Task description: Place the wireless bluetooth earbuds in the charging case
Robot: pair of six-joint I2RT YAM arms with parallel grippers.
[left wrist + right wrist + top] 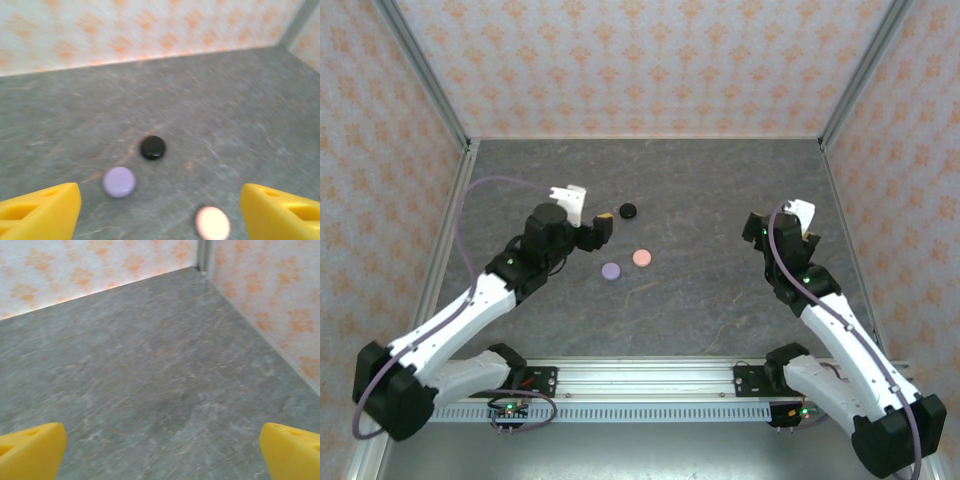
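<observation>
Grey bench [720,190] boxed by patterned walls, black case [628,210], pink case [642,257] and lavender case [611,270] lying flat near its middle, apart, round with no long axis, left tool [604,228] spread wide, empty, just beside the black case, right tool [810,235] likewise spread, well apart from them

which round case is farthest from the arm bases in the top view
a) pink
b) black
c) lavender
b: the black case lies farther up the table than the pink case and the lavender case.
</observation>
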